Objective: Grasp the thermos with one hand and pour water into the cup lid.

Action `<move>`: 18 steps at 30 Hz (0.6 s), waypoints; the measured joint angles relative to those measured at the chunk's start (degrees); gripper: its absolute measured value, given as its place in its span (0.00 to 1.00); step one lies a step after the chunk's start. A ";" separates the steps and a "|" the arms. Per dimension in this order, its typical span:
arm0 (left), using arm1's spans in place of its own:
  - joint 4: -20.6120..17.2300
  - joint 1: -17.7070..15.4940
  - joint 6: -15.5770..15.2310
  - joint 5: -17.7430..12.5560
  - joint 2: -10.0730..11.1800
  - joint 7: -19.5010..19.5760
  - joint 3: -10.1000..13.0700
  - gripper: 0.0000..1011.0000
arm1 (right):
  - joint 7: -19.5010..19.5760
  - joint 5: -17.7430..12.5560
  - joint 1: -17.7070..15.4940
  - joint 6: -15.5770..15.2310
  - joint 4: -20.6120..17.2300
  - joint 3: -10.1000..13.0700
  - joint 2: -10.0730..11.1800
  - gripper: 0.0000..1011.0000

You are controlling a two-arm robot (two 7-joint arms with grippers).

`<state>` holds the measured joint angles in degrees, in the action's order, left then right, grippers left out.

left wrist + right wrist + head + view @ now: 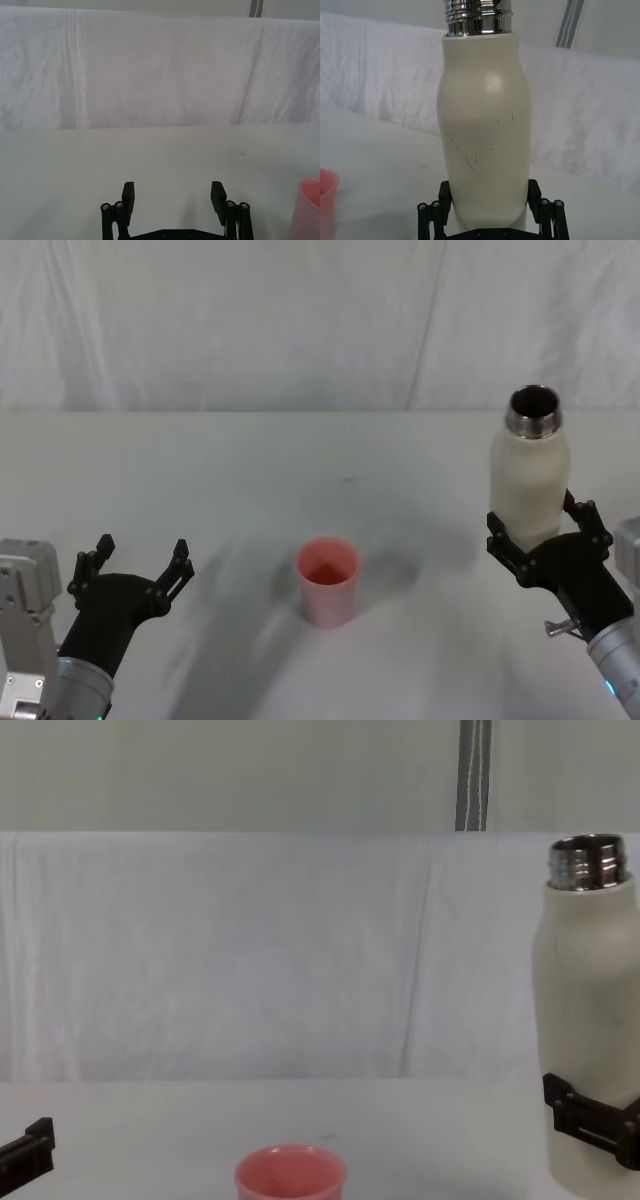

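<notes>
Cream thermos point(529, 472) upright, clamped in right tool point(547, 539) | left tool point(141, 562) spread, idle

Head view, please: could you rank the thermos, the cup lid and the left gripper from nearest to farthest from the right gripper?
1. The thermos, upright with its cap off, clamped in the right gripper at the table's right.
2. The cup lid, upright at the table's middle.
3. The left gripper, open over the table's left side, holding nothing.
</notes>
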<state>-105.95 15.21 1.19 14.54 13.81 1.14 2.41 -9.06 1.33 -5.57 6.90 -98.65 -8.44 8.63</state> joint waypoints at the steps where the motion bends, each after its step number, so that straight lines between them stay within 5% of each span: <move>1: 0.00 0.00 0.00 0.00 0.00 0.00 0.00 0.99 | 0.00 0.00 0.00 0.00 0.00 0.00 0.00 0.94; 9: 0.00 0.00 0.00 0.00 0.00 0.00 0.00 0.99 | -1.44 -5.23 0.08 -0.26 1.34 0.41 -0.81 0.94; 18: 0.00 0.00 0.00 0.00 0.00 0.00 0.00 0.99 | -2.07 -7.74 0.78 -1.99 2.25 0.17 -0.57 0.94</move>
<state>-105.95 15.21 1.19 14.54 13.80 1.14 2.41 -11.13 -6.42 -4.79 4.91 -96.40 -8.27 8.06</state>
